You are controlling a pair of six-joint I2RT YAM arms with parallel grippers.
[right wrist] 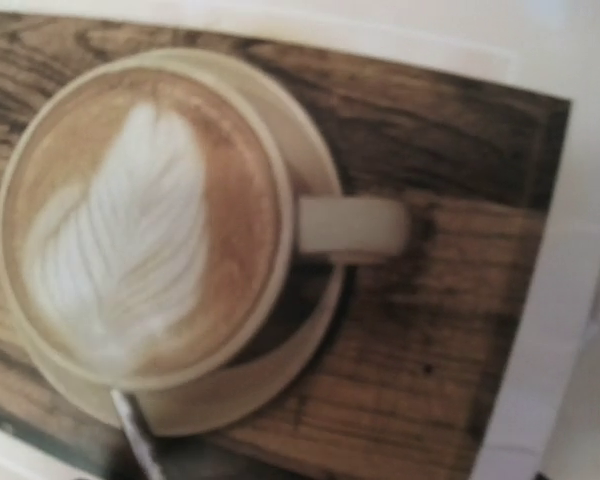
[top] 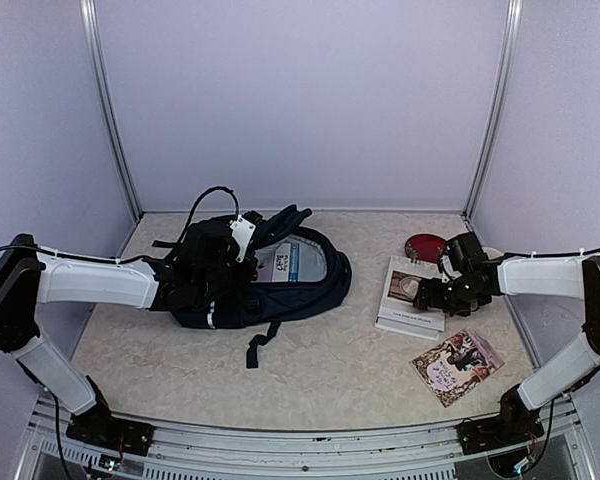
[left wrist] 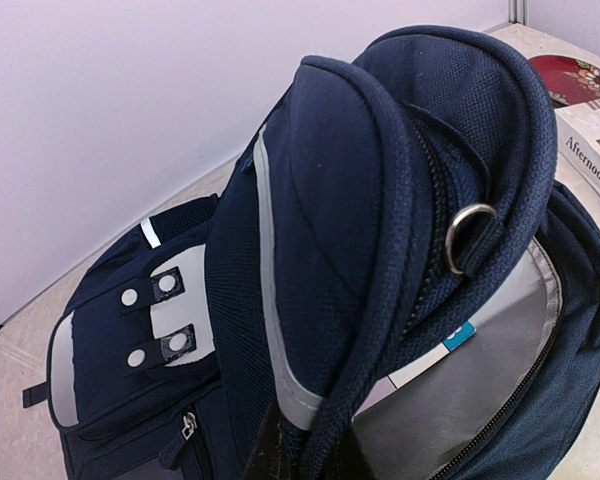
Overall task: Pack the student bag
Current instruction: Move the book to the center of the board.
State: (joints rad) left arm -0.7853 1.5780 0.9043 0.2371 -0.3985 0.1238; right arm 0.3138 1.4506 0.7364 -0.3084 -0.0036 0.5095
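The student bag (top: 310, 285) lies on its side on the left part of the surface (top: 330, 370), with its mouth facing the right. My left pincer (top: 238, 245) is squeezed together on the top flap of the bag and holds it up, so the mouth gapes wide. That part of the job looks done: the bag is unzipped and ready to take things.

Inside the mouth I see a white and blue thing (top: 280, 262). It may be something packed already, but I cannot tell what it is.

My right pincer (top: 427, 293) hangs low over the white book (top: 400, 315), the one with a picture of a cup of coffee on its cover. From my right wrist I see only that picture, very close, and not my own fingers. This pincer is apart, but I cannot tell if it touches the book.

The white book lies flat on the right side, well apart from the bag. A small colourful book (top: 458, 365) lies nearer to me, on the right too. A red round thing (top: 423, 246) sits just behind the white book.

So I think most of the packing is left. None of these three things is in the bag yet, and the bag is not zipped shut.
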